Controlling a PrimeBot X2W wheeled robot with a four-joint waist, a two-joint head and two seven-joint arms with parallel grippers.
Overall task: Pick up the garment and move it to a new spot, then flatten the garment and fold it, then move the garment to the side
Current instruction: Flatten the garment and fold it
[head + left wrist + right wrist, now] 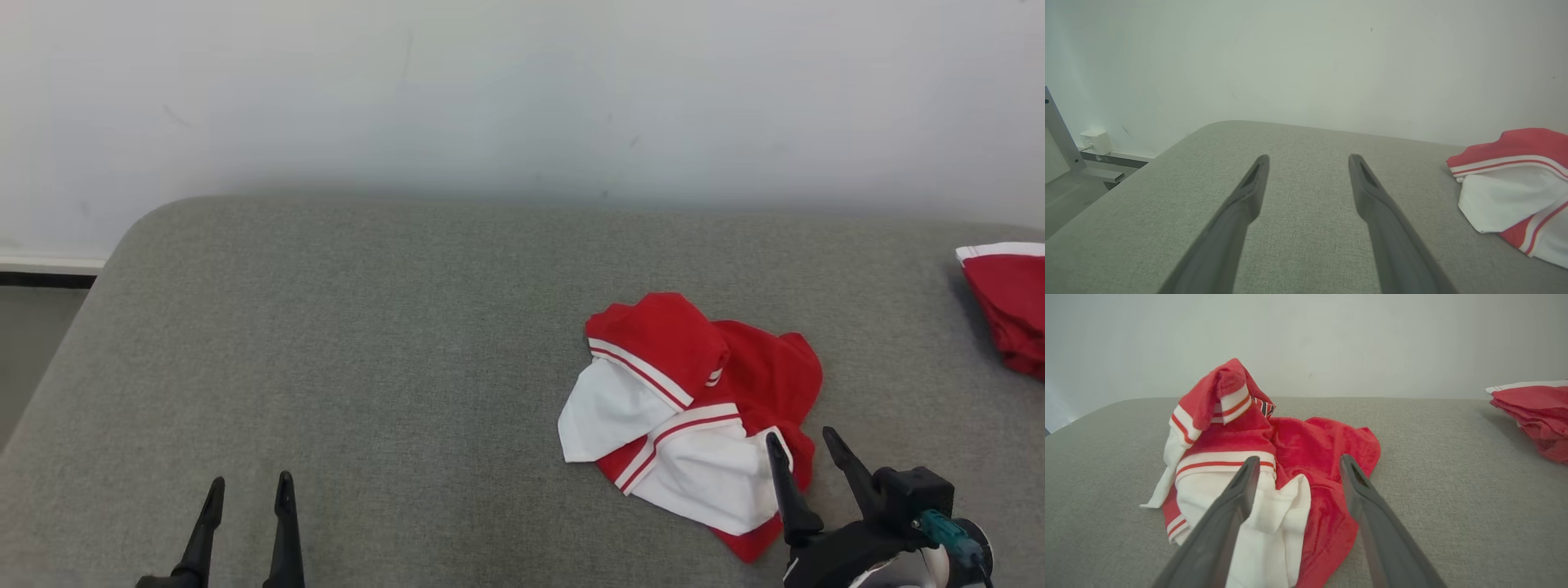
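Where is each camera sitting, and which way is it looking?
Head view: on the robot's head, looking forward and down at the grey cushion and crumpled garment; left gripper and right gripper show at the bottom.
Left wrist view: on the left wrist, looking along that open gripper across the cushion to the wall; garment at its right edge.
Right wrist view: on the right wrist, looking along that open gripper straight at the garment.
Shared: head and right wrist views both catch the second red pile at the right.
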